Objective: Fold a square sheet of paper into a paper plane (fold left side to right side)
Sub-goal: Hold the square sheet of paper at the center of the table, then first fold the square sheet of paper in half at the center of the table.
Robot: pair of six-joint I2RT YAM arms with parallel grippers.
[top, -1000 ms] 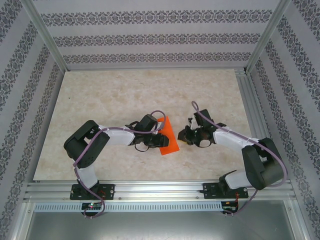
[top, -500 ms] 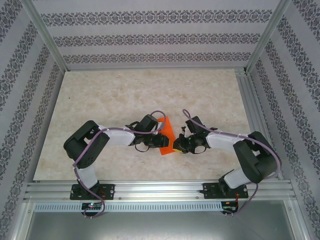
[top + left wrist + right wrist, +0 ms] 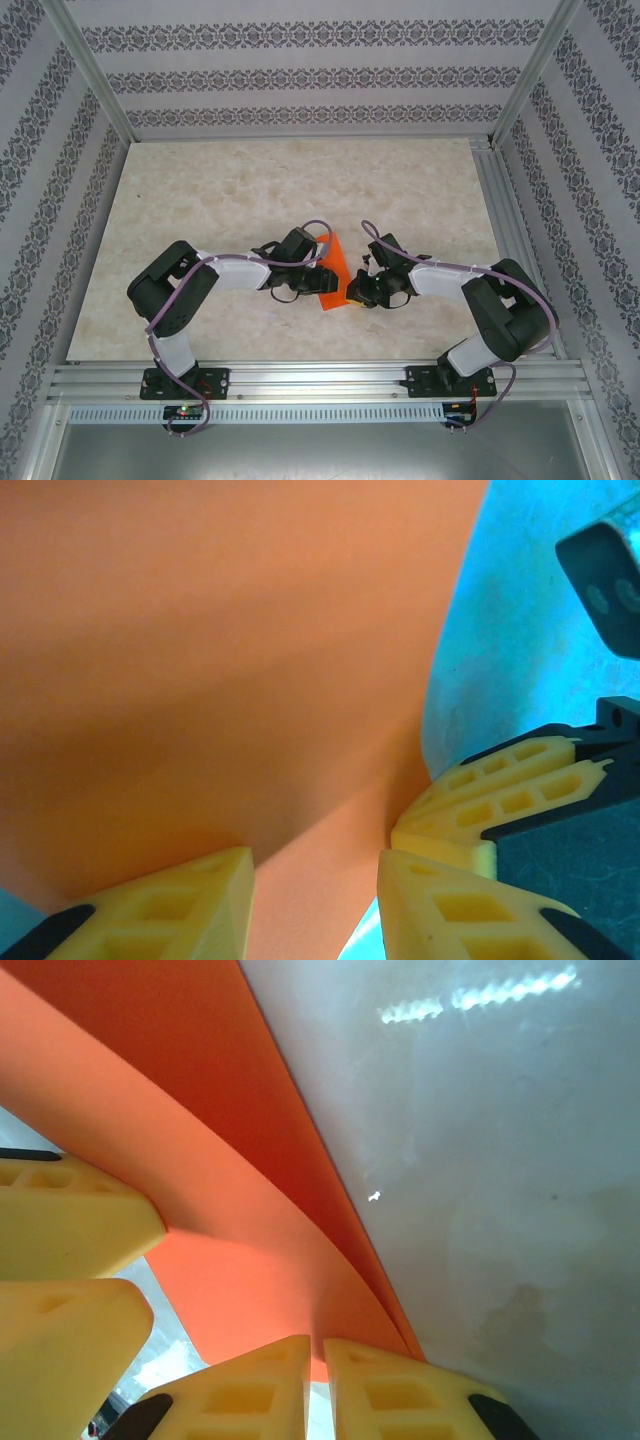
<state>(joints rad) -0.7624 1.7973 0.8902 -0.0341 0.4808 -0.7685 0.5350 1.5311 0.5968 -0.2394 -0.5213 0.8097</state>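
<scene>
My right hand (image 3: 316, 1345) is pressed almost together, pinching the edge of the square sheet of paper (image 3: 337, 260), which is near the middle of the worktop (image 3: 240, 180) between my two hands. My left hand (image 3: 315, 860) is spread, with the curved sheet passing between its fingers (image 3: 170, 905).

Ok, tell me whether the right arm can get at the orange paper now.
Probably yes: the right gripper sits at the right edge of the square sheet of paper, fingers seemingly pinched on it. Nothing stands between them; the left gripper is on the other side.
</scene>
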